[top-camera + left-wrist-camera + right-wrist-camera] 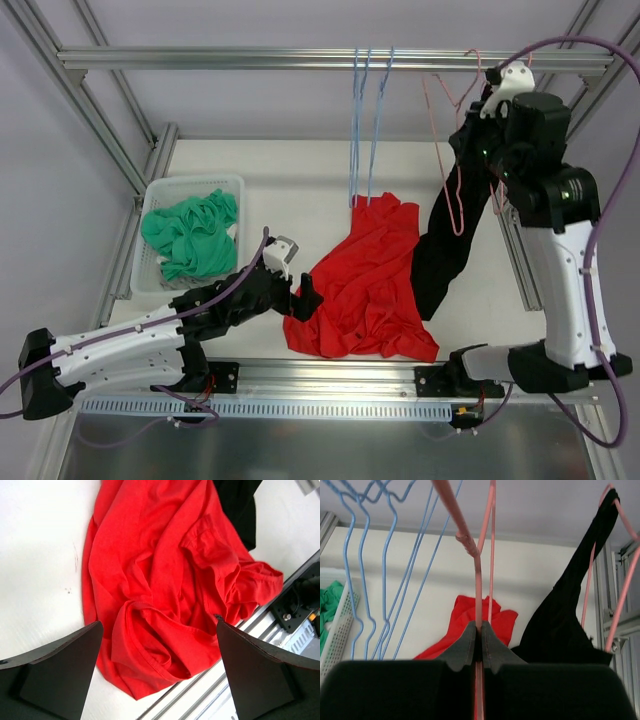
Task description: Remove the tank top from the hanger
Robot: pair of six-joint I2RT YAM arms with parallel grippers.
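A black tank top (pixel 445 240) hangs by a strap from a pink wire hanger (pixel 447 150) on the top rail, its lower end draping to the table. In the right wrist view the tank top (pixel 570 615) hangs at the right, and my right gripper (pixel 480 630) is shut on a wire of the pink hanger (pixel 477 580). In the top view this gripper (pixel 497 85) is high up by the rail. My left gripper (pixel 300 290) is open and empty, low over the near edge of a red garment (pixel 365 285) lying on the table. The left wrist view shows the red garment (pixel 160 570) between its fingers (pixel 60 670).
Several empty blue hangers (pixel 365 120) hang from the rail left of the pink one. A white basket (pixel 150 205) holding green clothes (pixel 190 232) stands at the left. An aluminium rail (pixel 330 375) runs along the table's near edge. Frame posts stand at both sides.
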